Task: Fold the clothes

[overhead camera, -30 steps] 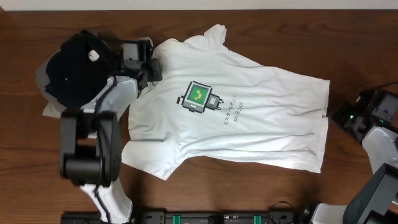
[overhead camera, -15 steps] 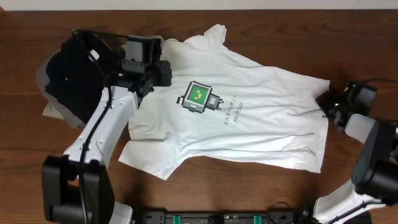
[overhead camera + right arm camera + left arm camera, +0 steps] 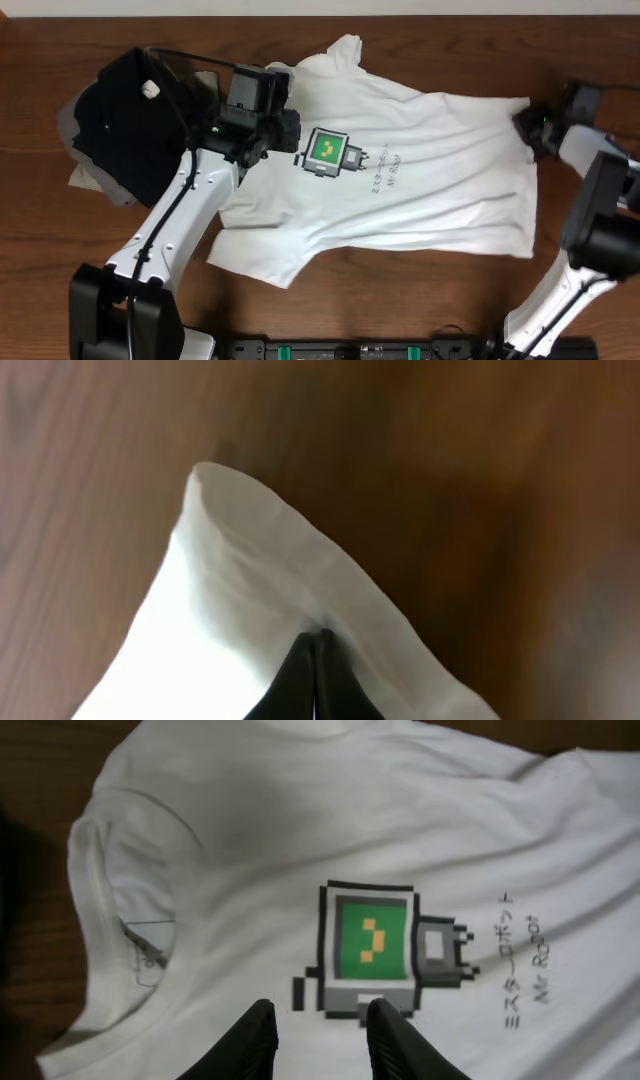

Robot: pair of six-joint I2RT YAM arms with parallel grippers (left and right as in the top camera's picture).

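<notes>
The clothes, a white T-shirt (image 3: 430, 190), lie spread flat on the wooden table, collar to the left and hem to the right. Its green-and-grey robot print (image 3: 330, 152) faces up. My left gripper (image 3: 290, 138) is above the chest just left of the print. In the left wrist view the left gripper (image 3: 320, 1010) stands open, flat fabric showing between its fingers, the print (image 3: 375, 942) just ahead and the collar (image 3: 100, 890) to the left. My right gripper (image 3: 527, 125) is shut on the shirt's far hem corner (image 3: 290, 590), pinching the fabric at its fingertips (image 3: 318, 632).
A black folded garment (image 3: 125, 120) with a white tag lies on a grey folded garment (image 3: 72, 170) at the left, close beside the shirt's collar. Bare wood runs along the near side and right of the hem. The arm bases stand at the near edge.
My right gripper has moved toward the far edge, pulling the hem corner with it, so the hem now runs straighter. My left gripper rose and moved right over the chest toward the print.
</notes>
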